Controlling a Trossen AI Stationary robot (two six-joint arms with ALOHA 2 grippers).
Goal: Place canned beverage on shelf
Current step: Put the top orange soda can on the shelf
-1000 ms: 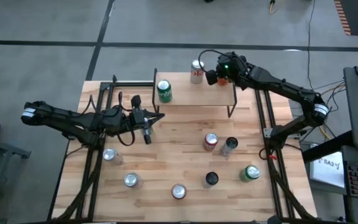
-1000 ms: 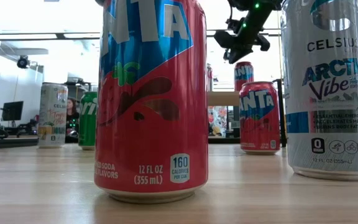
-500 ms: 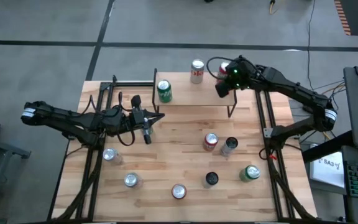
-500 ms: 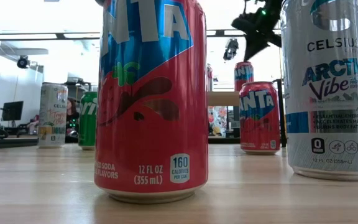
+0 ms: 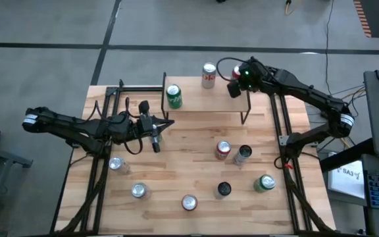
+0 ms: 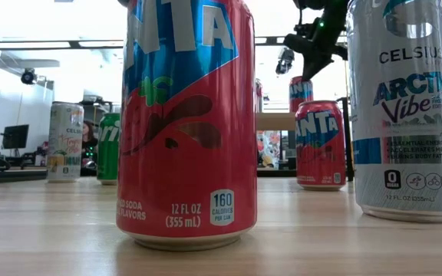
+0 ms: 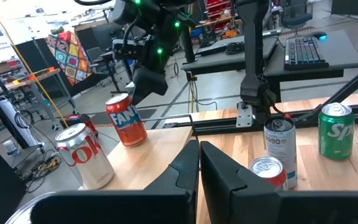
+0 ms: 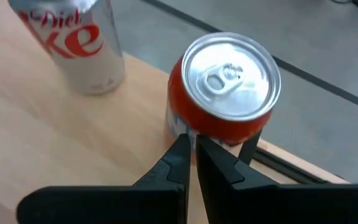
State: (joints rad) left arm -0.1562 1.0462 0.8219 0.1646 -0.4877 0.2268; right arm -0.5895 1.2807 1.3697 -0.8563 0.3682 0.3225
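The shelf (image 5: 202,100) stands at the table's far middle. Three cans stand upright on its wood top: a green one (image 5: 174,96), a silver Diet Coke can (image 5: 208,75) and a red Fanta can (image 5: 236,70) at the far right corner. My right gripper (image 5: 233,88) is shut and slants down, its tips just on the near side of the red can (image 8: 225,93). My left gripper (image 5: 155,142) is shut and hovers level over the table's left half, nothing in it. My right gripper points its shut fingertips (image 8: 180,149) at the red can's near side (image 8: 185,127), slanting down from the near right. I cannot tell whether they touch it. The can stands upright on the shelf top.
Several more cans stand on the tabletop: a red one (image 5: 223,150) and a dark one (image 5: 243,153) right of middle, a green one (image 5: 264,183), a black one (image 5: 224,189), silver ones (image 5: 116,164) toward the near left. Black frame rails (image 5: 278,131) run along both sides.
My right gripper has drawn away from the Diet Coke can toward the table's right edge and tipped further down, staying shut. The red can, hidden under the arm before, now shows on the shelf. No can has shifted.
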